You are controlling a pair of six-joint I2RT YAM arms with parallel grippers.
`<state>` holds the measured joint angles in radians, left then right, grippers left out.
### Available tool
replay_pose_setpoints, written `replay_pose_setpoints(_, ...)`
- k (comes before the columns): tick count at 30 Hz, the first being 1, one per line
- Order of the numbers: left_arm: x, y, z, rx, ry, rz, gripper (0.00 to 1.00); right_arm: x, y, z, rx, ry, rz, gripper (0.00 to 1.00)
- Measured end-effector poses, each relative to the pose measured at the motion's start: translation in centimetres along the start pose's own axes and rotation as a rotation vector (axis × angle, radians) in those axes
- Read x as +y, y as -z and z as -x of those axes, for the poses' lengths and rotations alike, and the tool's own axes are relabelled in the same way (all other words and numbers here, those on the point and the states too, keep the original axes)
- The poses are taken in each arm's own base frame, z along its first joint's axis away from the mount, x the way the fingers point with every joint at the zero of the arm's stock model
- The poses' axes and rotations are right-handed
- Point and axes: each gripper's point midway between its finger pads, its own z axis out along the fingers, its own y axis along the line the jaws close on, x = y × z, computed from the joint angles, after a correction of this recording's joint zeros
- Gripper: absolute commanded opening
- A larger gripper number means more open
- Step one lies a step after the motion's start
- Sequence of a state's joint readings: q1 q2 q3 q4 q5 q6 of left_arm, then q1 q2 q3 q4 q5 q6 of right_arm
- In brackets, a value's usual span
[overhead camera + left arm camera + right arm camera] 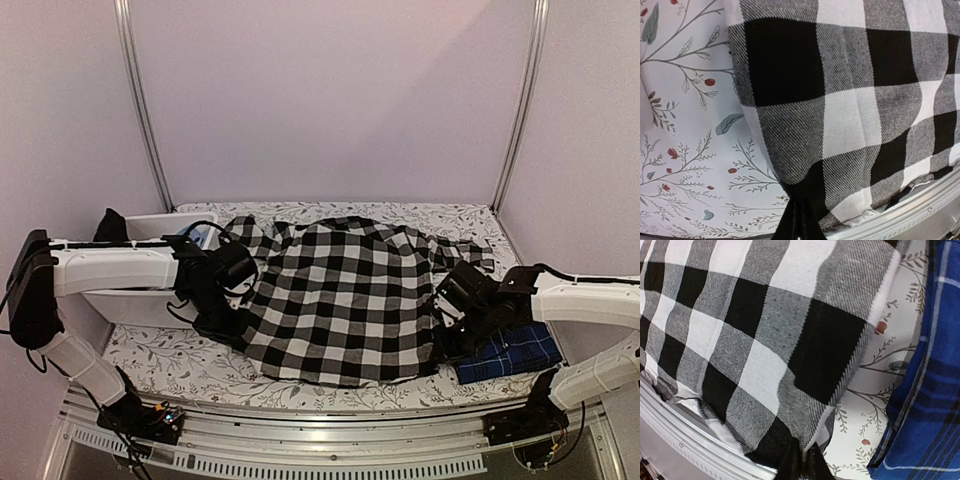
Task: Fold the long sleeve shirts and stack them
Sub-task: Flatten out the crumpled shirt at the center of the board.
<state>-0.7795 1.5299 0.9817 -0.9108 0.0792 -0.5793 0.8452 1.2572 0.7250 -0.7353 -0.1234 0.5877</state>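
Observation:
The black-and-white buffalo check shirt (345,300) lies spread across the middle of the floral table cloth. My left gripper (222,322) is shut on its left edge; the left wrist view shows the cloth (840,110) pinched between the closed fingers (799,222). My right gripper (447,332) is shut on its right edge, seen in the right wrist view (805,460) with the check cloth (765,335) gathered into the tips. The navy blue plaid shirt (510,352) lies folded at the right front, beside my right gripper; it also shows in the right wrist view (925,410).
A white bin (150,262) stands at the left, behind my left arm. The table's metal front rail (330,425) runs close below the shirt's hem. Metal frame posts stand at the back corners.

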Motion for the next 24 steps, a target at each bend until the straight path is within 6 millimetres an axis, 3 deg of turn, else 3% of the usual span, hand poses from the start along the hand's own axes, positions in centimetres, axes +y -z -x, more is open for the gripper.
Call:
replay_pose_setpoints(2, 0.0, 0.0, -0.3, 0.011, -0.008, -0.001, 0.15, 0.2, 0.6, 0.0, -0.015, -0.017, 0.014, 0.37)
replay_pose_setpoints(5, 0.2, 0.4, -0.7, 0.028, -0.021, 0.003, 0.29, 0.8, 2.1, 1.2, -0.067, -0.037, 0.025, 0.54)
replay_pose_setpoints(9, -0.7, 2.8, 0.3, -0.005, -0.041, -0.02, 0.41, 2.2, 5.3, 5.6, -0.205, -0.041, 0.047, 0.58)
replay_pose_setpoints(13, -2.4, 6.4, 2.9, -0.108, -0.063, -0.07, 0.4, 2.0, 8.7, 12.3, -0.386, -0.07, 0.053, 0.46)
replay_pose_setpoints(17, -4.4, 8.4, 5.5, -0.211, -0.076, -0.139, 0.38, 1.0, 10.3, 18.7, -0.513, -0.085, 0.053, 0.26)
replay_pose_setpoints(20, -5.7, 8.1, 7.3, -0.257, -0.08, -0.181, 0.37, 1.1, 10.7, 23.6, -0.586, -0.068, 0.061, 0.13)
replay_pose_setpoints(24, -7.3, 5.6, 10.3, -0.295, -0.077, -0.209, 0.35, 1.7, 10.5, 30.0, -0.673, -0.028, 0.087, 0.04)
